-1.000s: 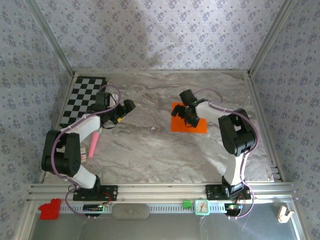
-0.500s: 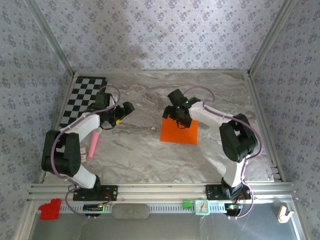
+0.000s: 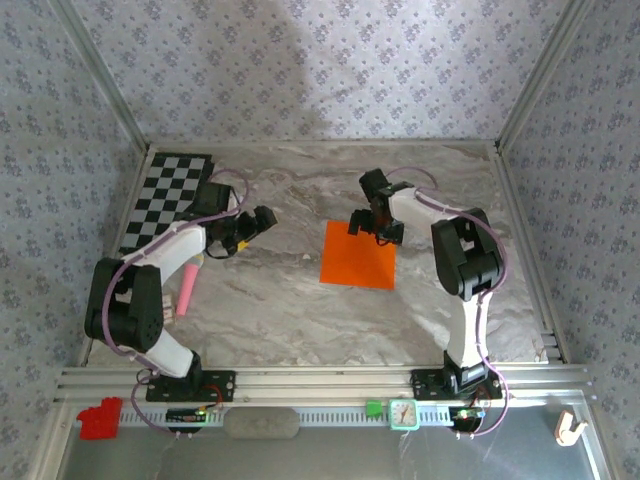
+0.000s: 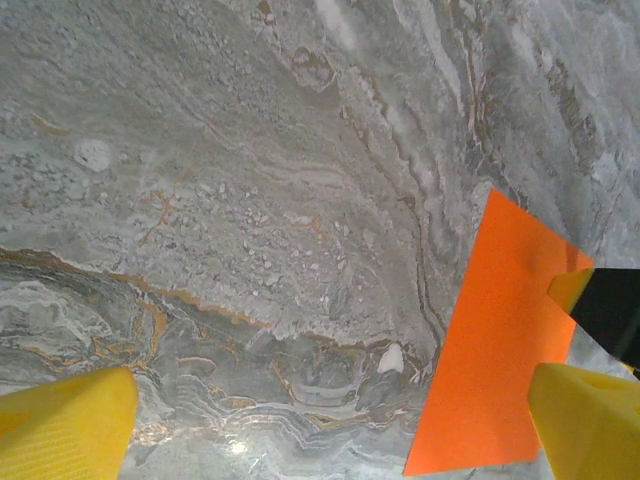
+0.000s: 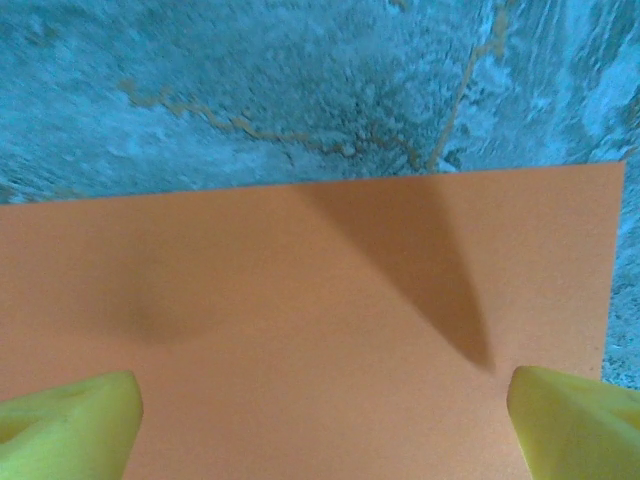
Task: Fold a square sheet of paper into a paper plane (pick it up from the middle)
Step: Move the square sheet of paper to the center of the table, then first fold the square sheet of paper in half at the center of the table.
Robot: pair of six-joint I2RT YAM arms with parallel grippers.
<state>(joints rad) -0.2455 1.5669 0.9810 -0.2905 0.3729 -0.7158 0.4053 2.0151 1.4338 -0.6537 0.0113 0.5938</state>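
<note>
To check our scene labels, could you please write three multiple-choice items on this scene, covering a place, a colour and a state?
1. Where on the table is the checkerboard? A far-left corner; B near-right corner; C centre.
2. What colour is the square sheet of paper? A blue; B bright orange; C white.
3. How is the right end effector? A shut on the sheet; B open above the sheet; C shut on nothing.
Answers: 1 A, it lies by the far-left walls; 2 B, plainly orange; 3 B, its yellow fingers stand wide apart over the flat sheet.
</note>
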